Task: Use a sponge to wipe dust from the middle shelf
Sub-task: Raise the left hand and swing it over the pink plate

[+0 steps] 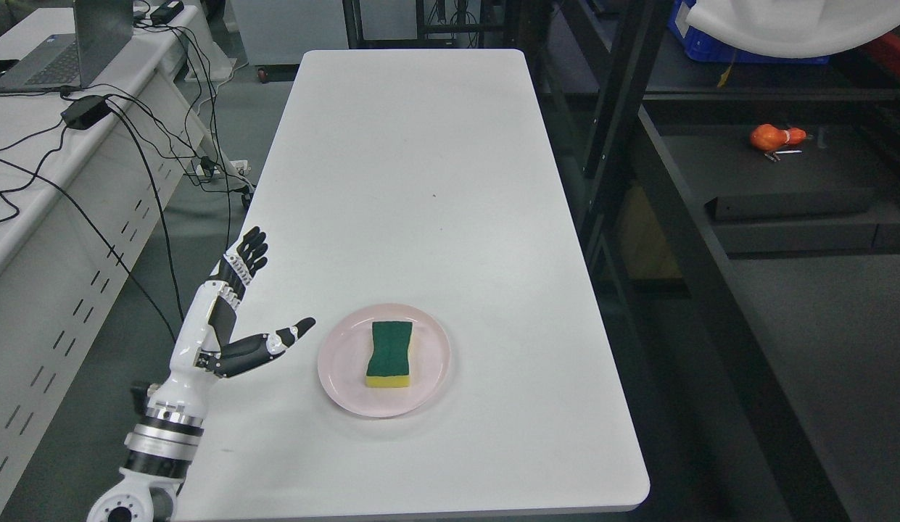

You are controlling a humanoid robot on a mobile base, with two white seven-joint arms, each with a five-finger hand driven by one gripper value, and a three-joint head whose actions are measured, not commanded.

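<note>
1. My left hand (236,312) rests at the worktop's (420,181) left edge, at about eight o'clock in the head view, fingers stretched apart and the thumb pointing toward the plate, holding nothing. My right hand is nowhere in view.

2. The sponge (389,354) lies flat on a pale pink plate (337,370) at about six o'clock on the worktop, just to the three o'clock side of my thumb and not touching it. Its green scouring face is up and a yellow foam layer shows along the near edge.

3. I judge it light and soft: the foam should give under my fingers, while the green face looks rougher and should not slip. The sides pinch inward at the middle, and that waist seems the natural place to take hold, thumb on one long side and fingers on the other.

4. The plate looks smooth and shallow, so a sideways push could slide it or the sponge; I would come down from above rather than sweep in.

5. The dark shelf rack (783,196) stands off at three o'clock, well apart from the sponge, with a small orange object (772,136) on one level. Nothing has been picked up yet, so wiping is still ahead.
</note>
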